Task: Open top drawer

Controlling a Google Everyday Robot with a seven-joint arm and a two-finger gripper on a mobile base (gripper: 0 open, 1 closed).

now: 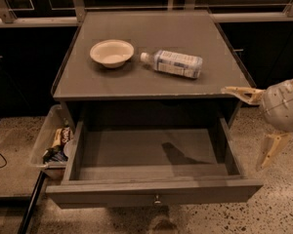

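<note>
The top drawer (151,193) of the grey cabinet is pulled far out, and its inside is bare. A small round metal knob (157,199) sits at the centre of its front panel. My gripper (256,126) is at the right of the cabinet, beside the drawer's right side wall and apart from it. Its two pale fingers (240,93) are spread wide, one up near the cabinet top's right corner, one lower down, with nothing between them. No other drawer fronts show.
On the cabinet top (88,84) stand a cream bowl (112,53) and a plastic bottle (175,63) lying on its side. A clear bin (44,140) with packets sits on the floor at the left. A dark pole (31,204) leans at the lower left.
</note>
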